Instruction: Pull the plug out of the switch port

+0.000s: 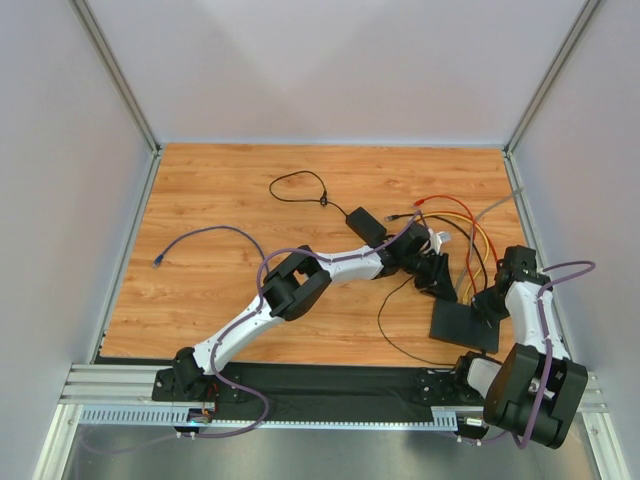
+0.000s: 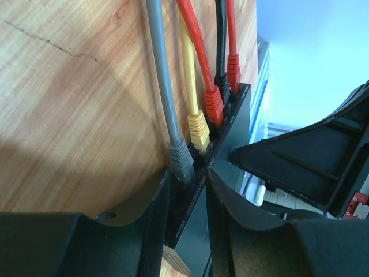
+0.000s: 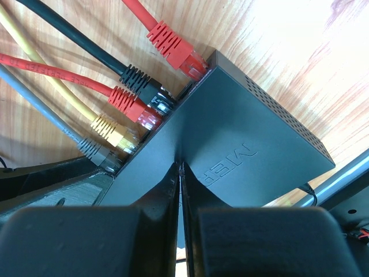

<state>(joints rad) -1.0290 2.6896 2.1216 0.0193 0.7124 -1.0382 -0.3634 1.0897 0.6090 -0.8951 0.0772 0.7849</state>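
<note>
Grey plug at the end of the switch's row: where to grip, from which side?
I'd pinch the grey plug on its ribbed boot just outside the switch, not the cable. Come from above at the row's outer end: no neighbour on that flank, while the yellow plug crowds the other.

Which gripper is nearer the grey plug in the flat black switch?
Left. The left gripper is right at the grey plastic plug; the right gripper rests on top of the flat matte black switch, back from the port edge.
</note>
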